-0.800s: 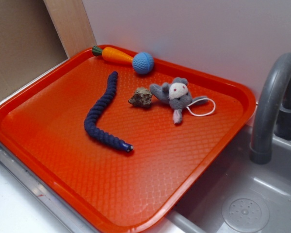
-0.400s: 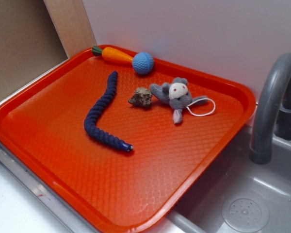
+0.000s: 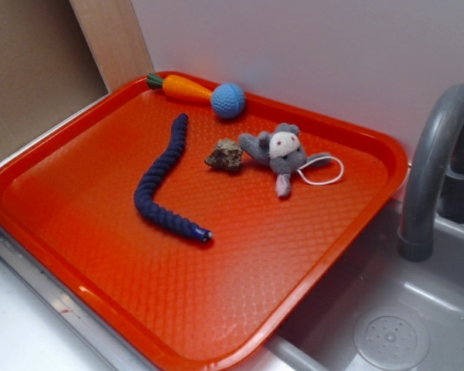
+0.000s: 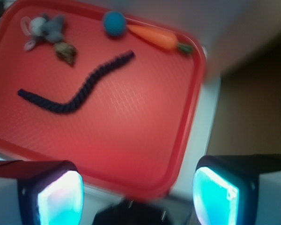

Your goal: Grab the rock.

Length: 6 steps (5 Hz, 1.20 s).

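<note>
Claw [image 4: 138, 187] gapes wide, empty, high off the tray's [image 3: 356, 224] edge; rock [image 3: 225, 155] sits mid-tray near the far rim, touching the mouse [image 3: 281, 153], so approach stays tight

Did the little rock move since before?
No. In the exterior view the rock sits at the same spot on the red tray, right beside the grey plush mouse, as before.

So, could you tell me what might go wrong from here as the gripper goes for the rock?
The small rough brown-grey rock lies right beside the grey plush mouse, so wide-open fingers might catch the plush too. Its irregular shape could let it slip or skid on the orange plastic tray. The gripper sits far off, so its approach may drift.
</note>
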Each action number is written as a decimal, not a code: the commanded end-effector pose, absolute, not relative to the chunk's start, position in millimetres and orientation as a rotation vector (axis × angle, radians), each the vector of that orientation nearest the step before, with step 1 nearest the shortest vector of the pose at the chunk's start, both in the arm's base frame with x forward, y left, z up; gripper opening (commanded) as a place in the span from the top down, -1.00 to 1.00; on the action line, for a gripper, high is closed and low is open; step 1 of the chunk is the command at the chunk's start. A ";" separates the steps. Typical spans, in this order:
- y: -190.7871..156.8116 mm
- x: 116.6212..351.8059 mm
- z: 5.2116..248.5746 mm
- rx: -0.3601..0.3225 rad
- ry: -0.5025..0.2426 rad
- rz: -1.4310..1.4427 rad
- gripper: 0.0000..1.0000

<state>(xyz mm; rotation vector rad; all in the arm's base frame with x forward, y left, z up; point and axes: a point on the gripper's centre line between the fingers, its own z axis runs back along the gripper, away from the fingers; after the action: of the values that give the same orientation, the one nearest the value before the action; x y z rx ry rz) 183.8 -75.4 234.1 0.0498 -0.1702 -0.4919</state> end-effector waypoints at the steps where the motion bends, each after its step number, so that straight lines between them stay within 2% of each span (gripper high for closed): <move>1: -145.5 243.4 215.2 0.199 -0.213 -1.016 -1.00; 2: -173.2 261.8 193.4 0.216 -0.191 -1.234 -1.00; 3: -192.2 265.7 167.2 0.164 -0.154 -1.308 -1.00; 5: -205.1 258.1 115.0 0.050 -0.033 -1.319 -1.00; 6: -216.4 264.8 95.8 0.033 0.031 -1.311 -1.00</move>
<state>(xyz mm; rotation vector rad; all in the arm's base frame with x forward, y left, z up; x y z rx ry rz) 277.9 -204.1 73.7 0.0361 0.1135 -1.2992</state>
